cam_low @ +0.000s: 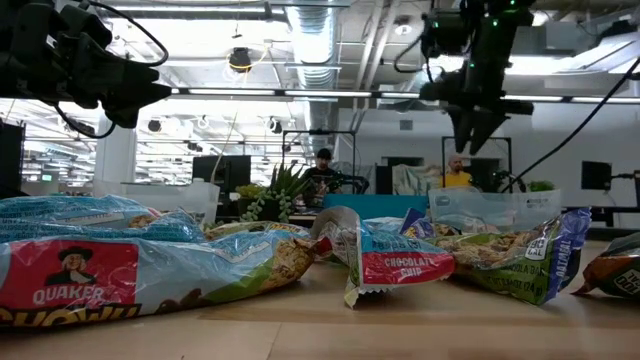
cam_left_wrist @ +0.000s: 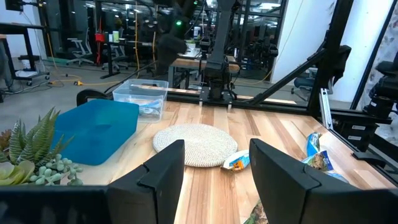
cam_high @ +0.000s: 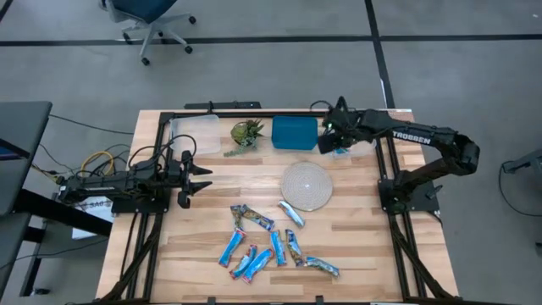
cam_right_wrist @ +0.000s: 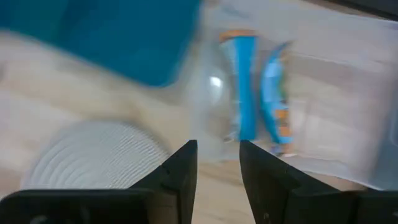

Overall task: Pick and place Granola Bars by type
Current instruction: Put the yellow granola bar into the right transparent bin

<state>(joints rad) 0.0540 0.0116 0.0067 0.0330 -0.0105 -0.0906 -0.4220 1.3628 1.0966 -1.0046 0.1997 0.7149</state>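
Note:
Several granola bars (cam_high: 269, 244) in blue wrappers lie loose on the near middle of the table, one (cam_high: 290, 213) beside the round woven disc (cam_high: 306, 186). Two more blue bars (cam_right_wrist: 247, 87) lie flat in a clear container (cam_right_wrist: 336, 124) at the far right, next to the blue bin (cam_high: 295, 132). My right gripper (cam_right_wrist: 217, 163) hangs above that container's edge, pointing steeply down, open with nothing between its fingers. My left gripper (cam_high: 200, 178) waits at the table's left side, level and open.
A second clear container (cam_high: 193, 134) and a small green plant (cam_high: 246, 135) stand at the far edge, left of the blue bin. The black frame rails run along the table's edges. In the low view, people sit in the room far behind the table.

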